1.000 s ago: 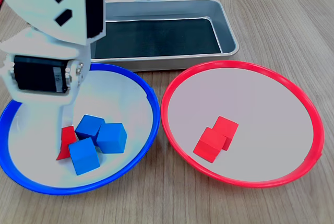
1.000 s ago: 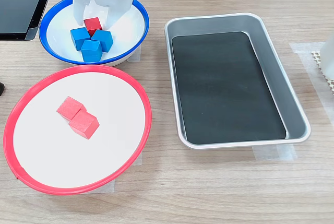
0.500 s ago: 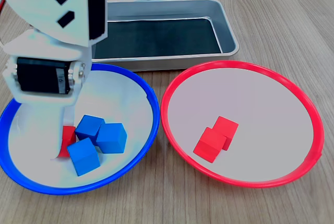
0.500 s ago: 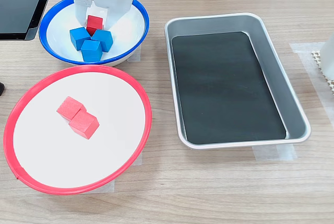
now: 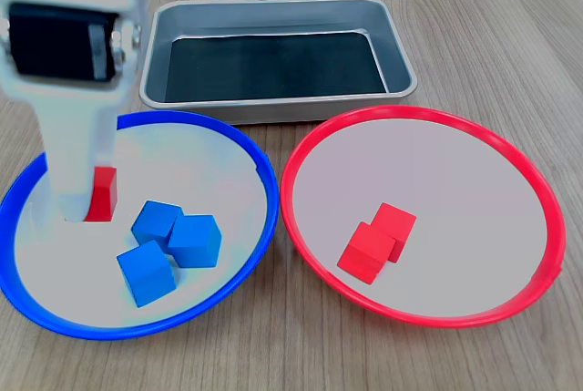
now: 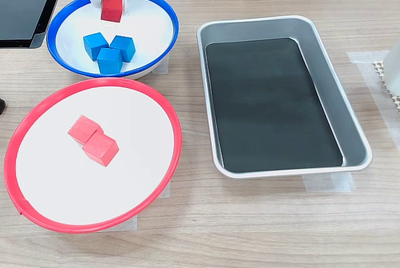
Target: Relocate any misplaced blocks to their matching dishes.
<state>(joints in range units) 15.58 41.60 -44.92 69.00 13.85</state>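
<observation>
Gripper [image 6: 113,7] clamped on the red cube [image 6: 112,6], lifted over the blue-rimmed dish [image 6: 164,12].
Three blue cubes [image 6: 109,50] lie below in that dish; the red-rimmed dish [image 6: 167,113], holding two red cubes [image 6: 93,140], lies just beside it, toward the second exterior view's bottom.

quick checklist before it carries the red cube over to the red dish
1. Red cube held between the end effector fingers: ok.
2. Cube apart from the three blue cubes: ok.
3. Cube lifted above the blue dish rim: cannot tell.
4. Landing room in the red dish: ok, only two red cubes near its middle.
5. Nothing between the two dishes: ok.
6. Any blue cube in the red dish: ok, none.
</observation>
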